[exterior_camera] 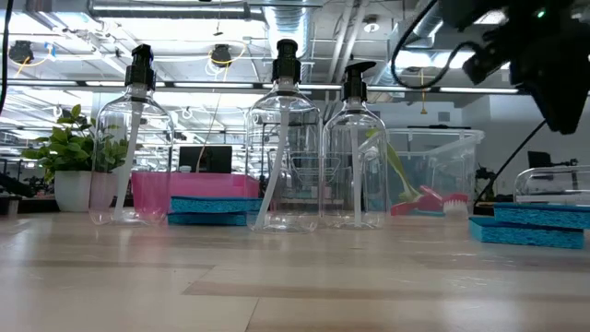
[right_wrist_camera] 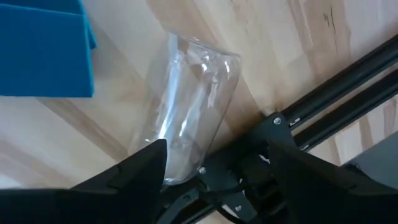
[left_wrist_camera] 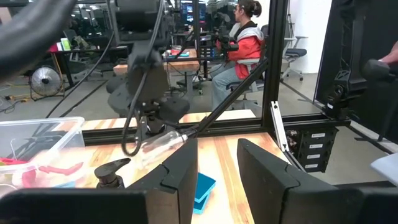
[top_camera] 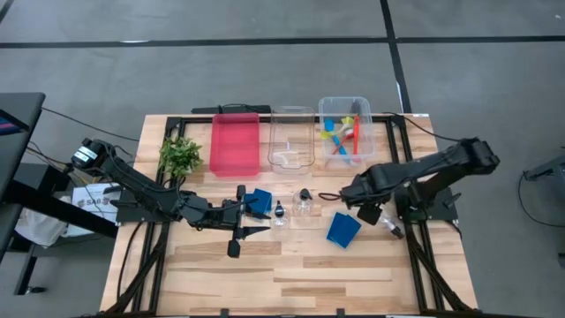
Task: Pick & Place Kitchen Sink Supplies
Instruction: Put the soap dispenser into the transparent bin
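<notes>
My right gripper point(top_camera: 364, 205) is over the table's right part, open above a small clear bottle point(right_wrist_camera: 186, 106). One blue sponge point(top_camera: 343, 228) lies flat on the table just left of it. My left gripper point(top_camera: 263, 221) is open at mid-table and points toward the table's right; its fingers point(left_wrist_camera: 180, 168) hold nothing. The second blue sponge point(top_camera: 259, 201) lies just beyond it toward the far edge. Two clear pump bottles point(top_camera: 279, 212) point(top_camera: 305, 201) stand upright to its right; the low view shows three upright bottles point(exterior_camera: 281, 138). Red, blue and yellow-green brushes point(top_camera: 344, 132) lie in the rightmost clear bin. My right gripper has the clear bottle's body point(right_wrist_camera: 171, 146) below its two open fingers, coming at it from above. The bottle's flat end point(right_wrist_camera: 205, 56) shows past the fingers. In the left wrist view the bottle point(left_wrist_camera: 158, 142) lies slanted below the gripper, on its side on the table.
Along the far edge stand a green plant point(top_camera: 180, 155), a red tray point(top_camera: 235, 141), a clear bin point(top_camera: 291, 137) and the bin with brushes point(top_camera: 344, 102). A black frame point(top_camera: 408, 221) runs along the table's right side. Bare wood fills the near half point(top_camera: 291, 274). A person point(left_wrist_camera: 239, 43) sits beyond the table.
</notes>
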